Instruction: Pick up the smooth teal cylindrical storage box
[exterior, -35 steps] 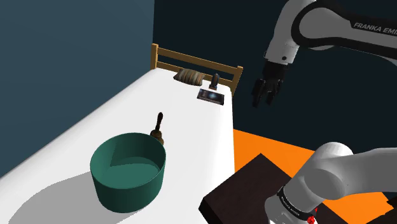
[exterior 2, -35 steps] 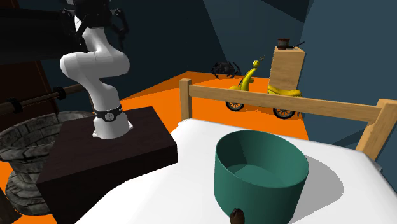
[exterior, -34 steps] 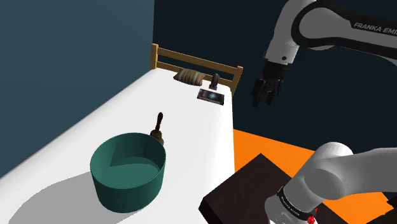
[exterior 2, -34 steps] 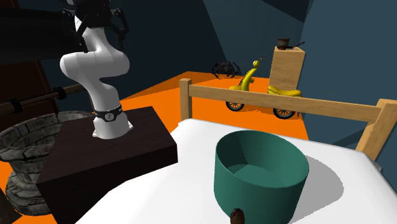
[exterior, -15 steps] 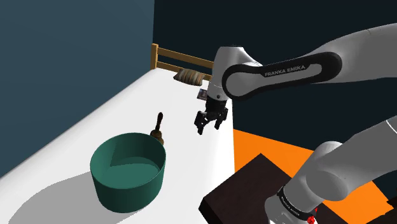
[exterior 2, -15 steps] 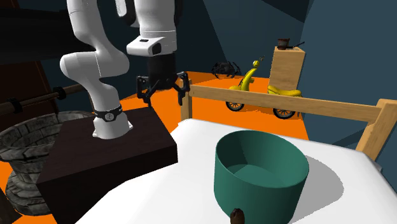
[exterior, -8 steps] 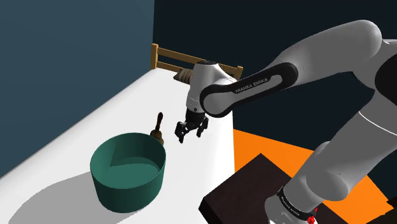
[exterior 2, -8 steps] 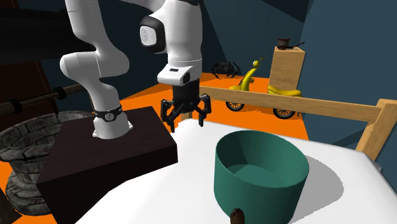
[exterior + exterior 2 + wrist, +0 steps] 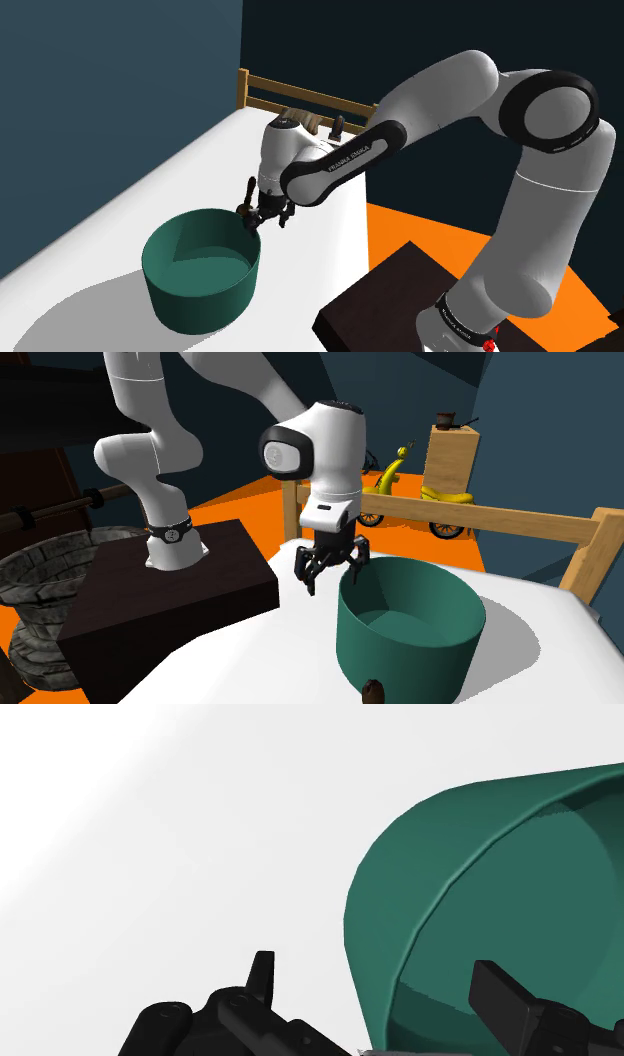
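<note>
We see the tool pointing straight down, its two fingers apart w/ nothing clamped b/w them. They straddle the wall of the teal box: one finger hangs outside the wall, the other over the hollow inside. We can't tell whether either touches the rim. The box stands upright and open-topped on the white bed, right under the tool and reaching away from it on the side opposite the stand.

Arm pose: the base sits on the dark stand and the first links rise steeply. The elbow is high, and from it the forearm slopes down to the wrist. The wrist bends so the last link is approx vertical above the rim.

Just beside the tool, next to the box's wall, a small dark-handled object stands upright on the bed; we can't tell what it is. Farther off, past the forearm, is the bed's wooden rail. Well behind the tool, beyond the bed, are an orange floor, a yellow scooter and a tan crate w/ a small pot on top.
</note>
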Available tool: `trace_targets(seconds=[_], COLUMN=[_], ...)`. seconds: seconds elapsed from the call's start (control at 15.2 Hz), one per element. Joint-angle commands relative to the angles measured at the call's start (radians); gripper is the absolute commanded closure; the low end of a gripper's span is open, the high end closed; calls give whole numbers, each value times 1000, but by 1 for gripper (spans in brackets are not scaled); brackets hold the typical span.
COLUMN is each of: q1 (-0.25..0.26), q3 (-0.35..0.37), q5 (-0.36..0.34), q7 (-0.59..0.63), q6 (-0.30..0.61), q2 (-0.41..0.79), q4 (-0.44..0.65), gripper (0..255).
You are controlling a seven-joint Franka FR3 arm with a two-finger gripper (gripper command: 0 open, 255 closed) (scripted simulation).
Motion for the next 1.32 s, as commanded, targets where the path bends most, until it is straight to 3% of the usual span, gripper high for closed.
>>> trace_targets(seconds=[0.0, 0.66, 0.73, 1.25], q1=[31, 63, 63, 63], q3=[-16, -52, -52, -52], q5=[-51, -107, -107, -106], q7=[47, 87, 87, 87], q6=[17, 96, 96, 94], q2=[81, 183, 180, 181], q4=[63, 81, 79, 81], gripper=[0, 0, 255, 255])
